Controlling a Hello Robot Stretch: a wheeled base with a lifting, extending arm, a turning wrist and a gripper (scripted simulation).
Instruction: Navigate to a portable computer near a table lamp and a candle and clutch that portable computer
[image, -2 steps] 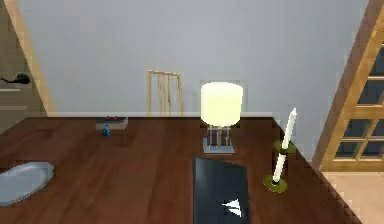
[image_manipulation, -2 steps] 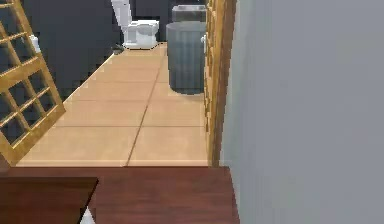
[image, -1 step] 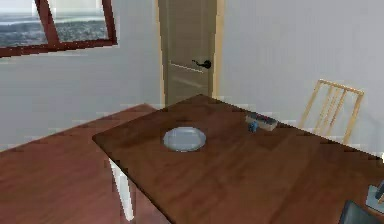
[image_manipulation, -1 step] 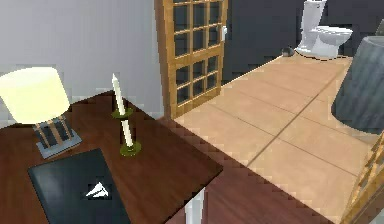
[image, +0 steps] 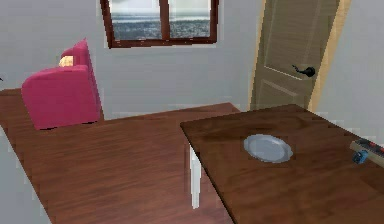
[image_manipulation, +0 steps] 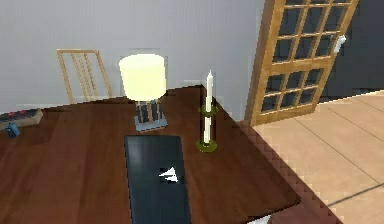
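In the forward view, a pink upholstered armchair (image: 62, 88) stood on the dark wood floor (image: 110, 150) by the grey wall. To its right hung a dark-framed window (image: 160, 22), then a beige panelled door (image: 290, 45) with a dark handle. Below these, a brown wooden table (image: 320, 185) on a white leg carried a round grey plate (image: 268, 149) and, at the view's right edge, a small blue object (image: 362, 156).

In the arm side view, a small blue-and-grey object (image_manipulation: 18, 122) lay at the table's (image_manipulation: 60, 165) left edge. Behind the table stood a pale wooden slat-back chair (image_manipulation: 84, 72). A table lamp with a cream drum shade (image_manipulation: 143, 78) stood near the far edge. Just in front of it lay the flat, closed, black portable computer (image_manipulation: 150, 165), a white mark on its lid. Just to its right rose a tall white candle in a dark holder (image_manipulation: 208, 112). Farther right stood a wooden glass-paned door (image_manipulation: 305, 55) above tan floor tiles (image_manipulation: 335, 150).

The gripper's state could not be told.
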